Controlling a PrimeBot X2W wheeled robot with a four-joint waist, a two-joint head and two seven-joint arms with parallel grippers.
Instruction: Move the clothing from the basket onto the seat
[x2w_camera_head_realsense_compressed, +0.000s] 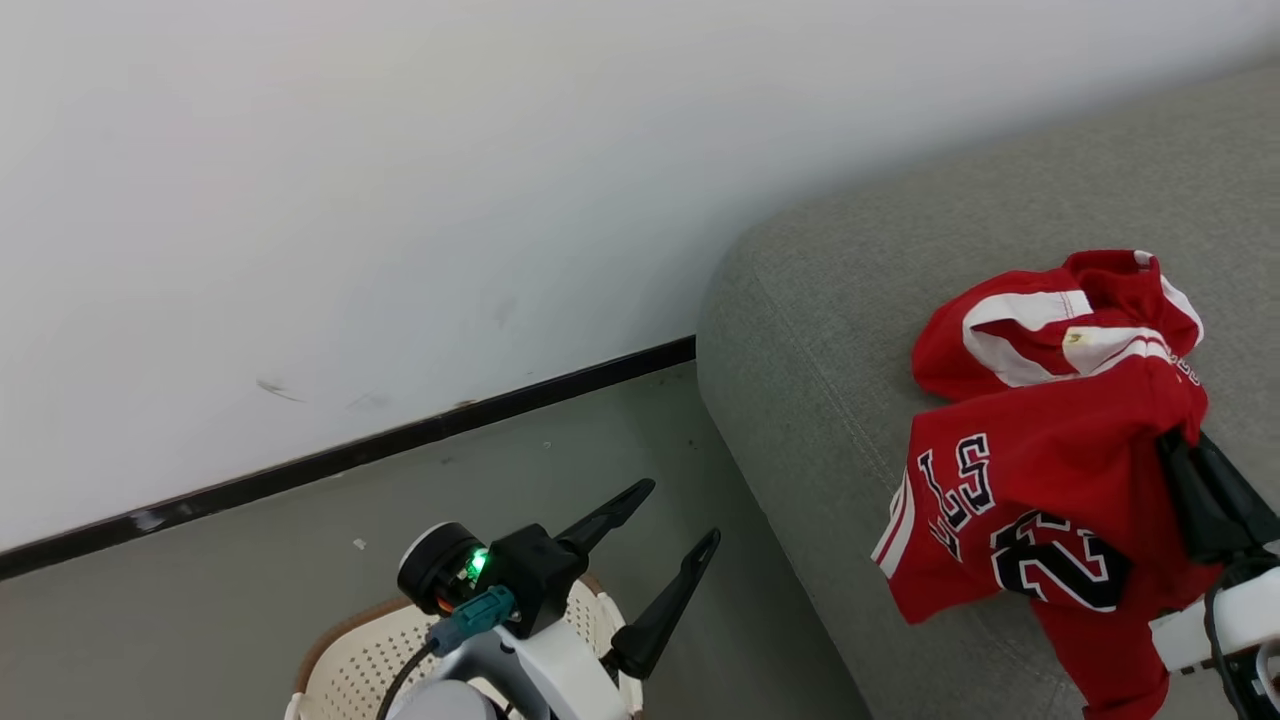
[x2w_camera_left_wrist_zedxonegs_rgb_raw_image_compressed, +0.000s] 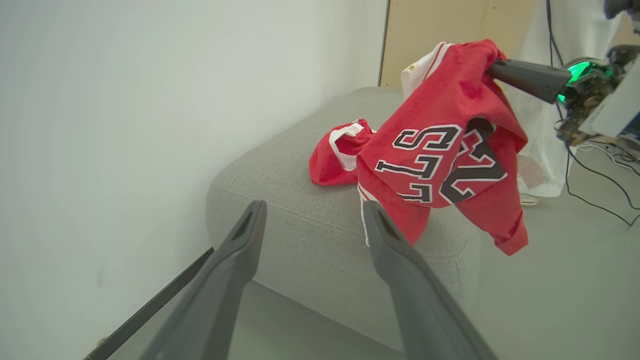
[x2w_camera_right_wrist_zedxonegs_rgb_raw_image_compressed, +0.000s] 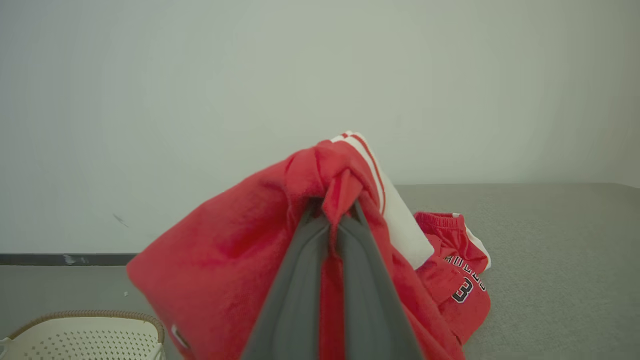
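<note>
A red jersey (x2w_camera_head_realsense_compressed: 1050, 470) with dark numbers hangs bunched from my right gripper (x2w_camera_head_realsense_compressed: 1175, 440), which is shut on its fabric above the grey seat (x2w_camera_head_realsense_compressed: 820, 330), near the front edge. In the right wrist view the fingers (x2w_camera_right_wrist_zedxonegs_rgb_raw_image_compressed: 300, 280) pinch a red fold of the jersey (x2w_camera_right_wrist_zedxonegs_rgb_raw_image_compressed: 225, 270). A second red garment (x2w_camera_head_realsense_compressed: 1060, 320) with white trim lies crumpled on the seat behind it. My left gripper (x2w_camera_head_realsense_compressed: 680, 515) stands open and empty over the cream basket (x2w_camera_head_realsense_compressed: 350, 660), away from the sofa. The left wrist view shows the jersey (x2w_camera_left_wrist_zedxonegs_rgb_raw_image_compressed: 440, 150), the right gripper (x2w_camera_left_wrist_zedxonegs_rgb_raw_image_compressed: 500, 67) and the seat (x2w_camera_left_wrist_zedxonegs_rgb_raw_image_compressed: 280, 200).
A white wall (x2w_camera_head_realsense_compressed: 400, 200) with a black baseboard (x2w_camera_head_realsense_compressed: 400, 435) runs behind the basket and sofa. Grey floor (x2w_camera_head_realsense_compressed: 600, 450) lies between them. Beyond the sofa are a wooden panel (x2w_camera_left_wrist_zedxonegs_rgb_raw_image_compressed: 440, 25) and cables (x2w_camera_left_wrist_zedxonegs_rgb_raw_image_compressed: 600, 175) on the floor.
</note>
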